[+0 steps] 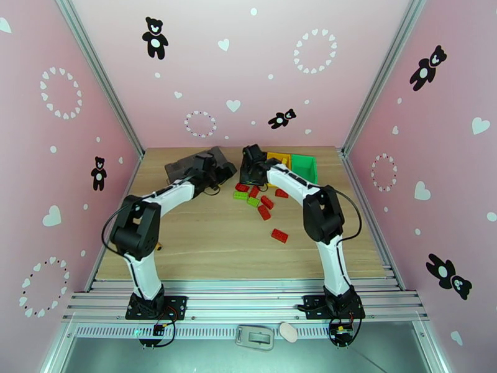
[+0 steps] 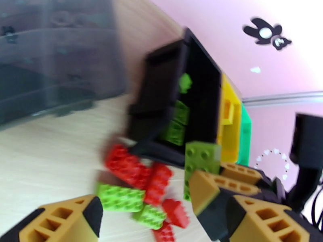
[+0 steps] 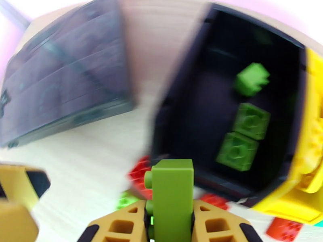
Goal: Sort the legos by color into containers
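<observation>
The right gripper (image 3: 171,216) sits at the bottom centre of the right wrist view. Its two tan fingers (image 3: 121,226) are pressed against the sides of a light green lego (image 3: 171,186). The brick stands upright between the jaws, fills the gap and rises above the fingertips, with its studs facing left.

The black bin (image 3: 194,97) opens above and to the right of it. The brick is in front of the bin's near wall, short of the opening. Three more green legos (image 3: 251,119) lie inside the black bin along its right side. The yellow bin (image 3: 313,150) joins it at the right edge of the frame. In the top view the green bin (image 1: 304,168) ends the row at the back of the table (image 1: 205,237).

The left gripper (image 2: 163,212) is spread wide with nothing in it, its fingers (image 2: 60,222) at the two bottom corners of the left wrist view. Loose red and green legos (image 2: 133,168) lie on the wood under the gap, just in front of the black bin. In the top view one red lego (image 1: 279,235) lies apart from that cluster, lower in the frame. The dark-grey organizer box (image 3: 64,85) fills the upper left of the right wrist view, blurred.
</observation>
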